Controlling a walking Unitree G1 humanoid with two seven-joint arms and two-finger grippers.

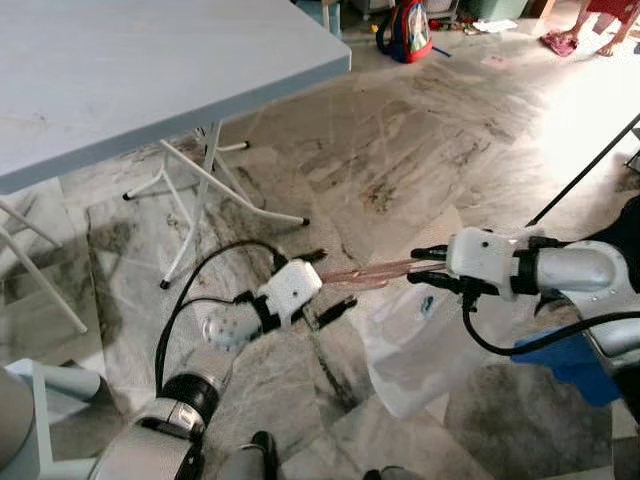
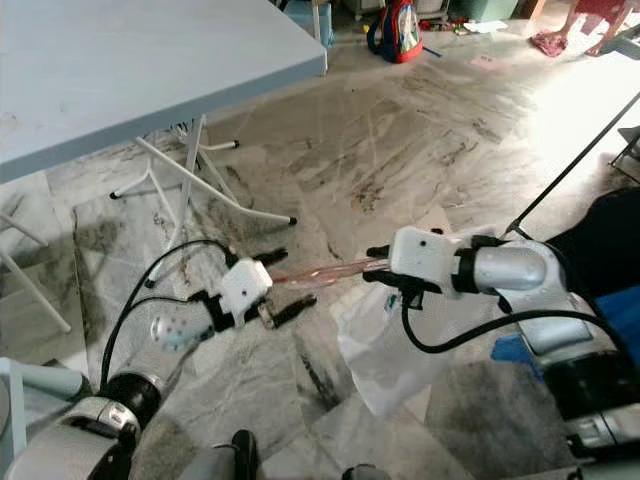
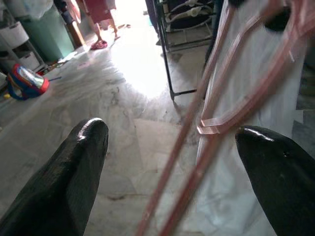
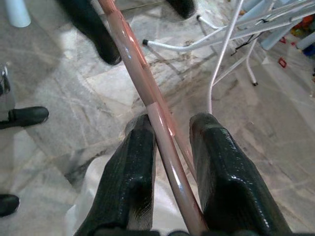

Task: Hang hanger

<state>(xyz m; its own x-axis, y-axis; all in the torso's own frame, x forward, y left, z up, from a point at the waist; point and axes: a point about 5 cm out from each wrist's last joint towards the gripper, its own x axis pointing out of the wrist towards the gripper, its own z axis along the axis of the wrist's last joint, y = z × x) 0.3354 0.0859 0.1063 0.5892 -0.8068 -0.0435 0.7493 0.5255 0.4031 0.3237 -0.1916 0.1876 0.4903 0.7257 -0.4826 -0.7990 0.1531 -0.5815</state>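
Note:
A translucent pink hanger (image 1: 368,272) lies level in the air between my two grippers, high above the marble floor. My right gripper (image 1: 428,266) is shut on one end of it; in the right wrist view the hanger's bar (image 4: 133,54) runs out between the two pressed fingers (image 4: 133,167). A white plastic bag is below that gripper. My left gripper (image 1: 325,282) is open at the hanger's other end. In the left wrist view the pink bars (image 3: 206,128) pass between its spread fingers (image 3: 74,172) without touching them.
A grey folding table (image 1: 150,70) on white legs (image 1: 205,190) stands to the left. A black rack leg (image 1: 585,170) slants at the right, with a blue object (image 1: 560,360) beneath my right arm. A red backpack (image 1: 410,30) and a person's feet (image 1: 590,25) are far back.

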